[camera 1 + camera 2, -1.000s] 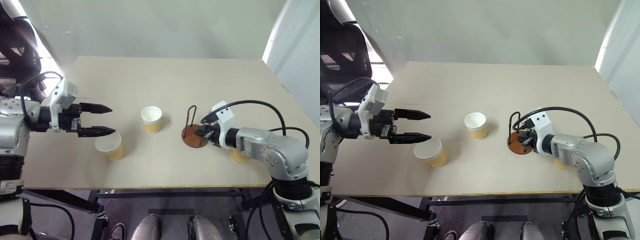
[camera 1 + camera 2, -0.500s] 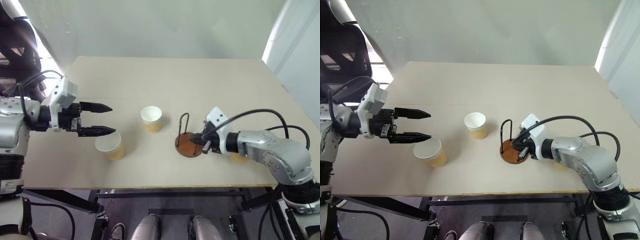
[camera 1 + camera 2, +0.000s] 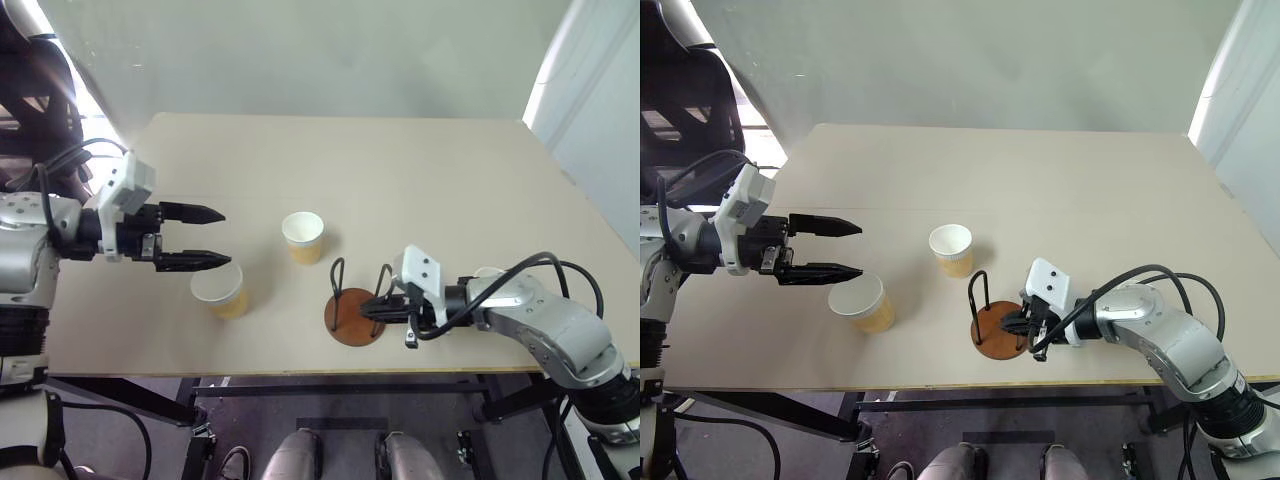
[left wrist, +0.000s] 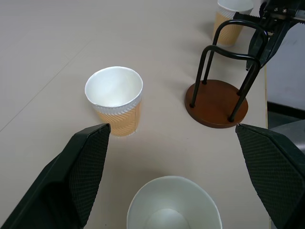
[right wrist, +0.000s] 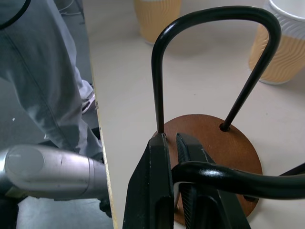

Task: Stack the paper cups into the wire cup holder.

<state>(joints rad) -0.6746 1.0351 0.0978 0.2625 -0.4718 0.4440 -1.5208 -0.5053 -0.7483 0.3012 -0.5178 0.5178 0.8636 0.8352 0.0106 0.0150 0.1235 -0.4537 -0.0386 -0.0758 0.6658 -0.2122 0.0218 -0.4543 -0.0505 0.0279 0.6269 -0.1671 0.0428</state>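
The wire cup holder point(image 3: 348, 322) stands near the table's front edge, a brown disc with two black wire loops. My right gripper point(image 3: 384, 306) is shut on the loop on its side, its fingers point(image 5: 157, 181) clamped around the wire well above the base. One paper cup point(image 3: 303, 237) stands upright mid-table. A second paper cup point(image 3: 220, 290) stands upright to its left, just below my left gripper point(image 3: 226, 238), which hovers open above the table. A third paper cup point(image 4: 228, 24) stands behind my right arm, beyond the holder.
The table point(image 3: 400, 170) has broad bare room behind the cups. Its front edge point(image 5: 102, 157) runs close beside the holder's base. A pale wall rises behind the table.
My right gripper has dragged the wire cup holder leftward and closer to the table's front edge, turning as it went. The left gripper and the two left cups have not moved.
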